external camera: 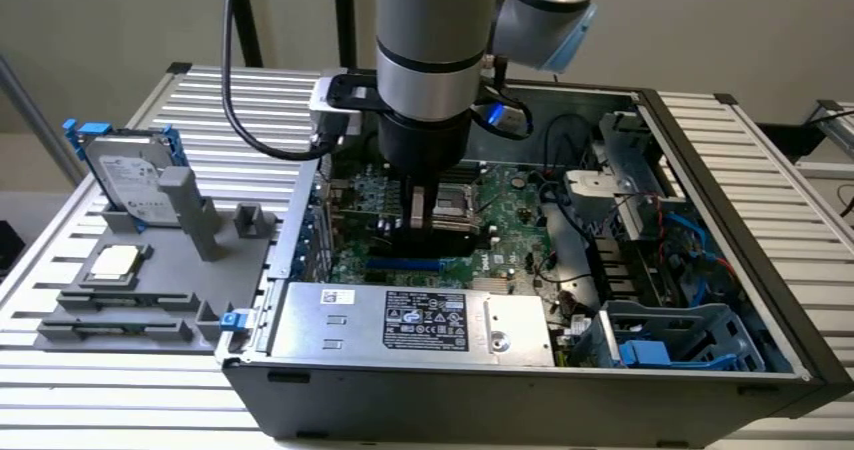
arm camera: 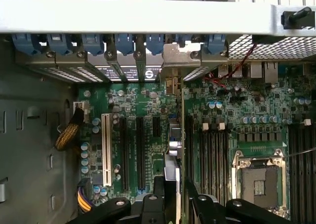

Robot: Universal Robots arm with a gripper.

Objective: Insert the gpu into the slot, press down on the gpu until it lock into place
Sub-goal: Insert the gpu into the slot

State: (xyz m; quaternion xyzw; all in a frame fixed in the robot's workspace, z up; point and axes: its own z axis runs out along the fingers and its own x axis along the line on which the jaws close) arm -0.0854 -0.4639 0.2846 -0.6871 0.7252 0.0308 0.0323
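Gripper [external camera: 430, 210] is clamped narrow on the card [external camera: 441, 240], holding it upright just over the blue slot [external camera: 404, 267]. The wrist view catches the card edge-on between the fingers [arm camera: 159, 193], while the exterior view shows its black face.

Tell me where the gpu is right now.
In the exterior view the gpu stands on edge between the fingers over the motherboard, right at the blue slot, beyond the silver power-supply box.
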